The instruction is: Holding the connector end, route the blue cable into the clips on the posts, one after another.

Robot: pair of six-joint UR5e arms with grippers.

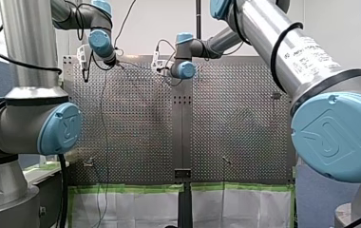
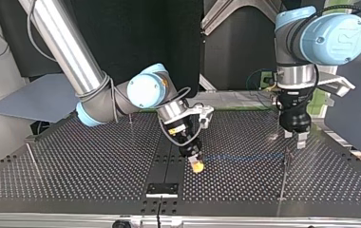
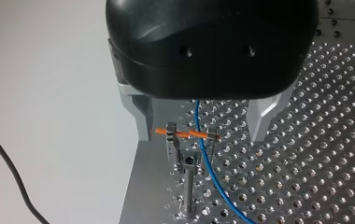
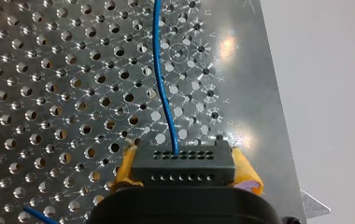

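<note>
The black rectangular connector (image 4: 182, 164) on the thin blue cable (image 4: 159, 70) sat clamped in my right pincer (image 4: 185, 170); my left pincer (image 3: 201, 130) hung open.

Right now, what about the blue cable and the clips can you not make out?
Left wrist view: whether the blue cable sits in the clip or beside it; my left gripper hides its upper run.
Right wrist view: half of the connector, behind my right gripper.
Top view: clips on the posts, too small.

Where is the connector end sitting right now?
In the right wrist view the black connector is clamped between my right pincer's yellow pads, with the blue cable running ahead from it over the perforated table.
</note>
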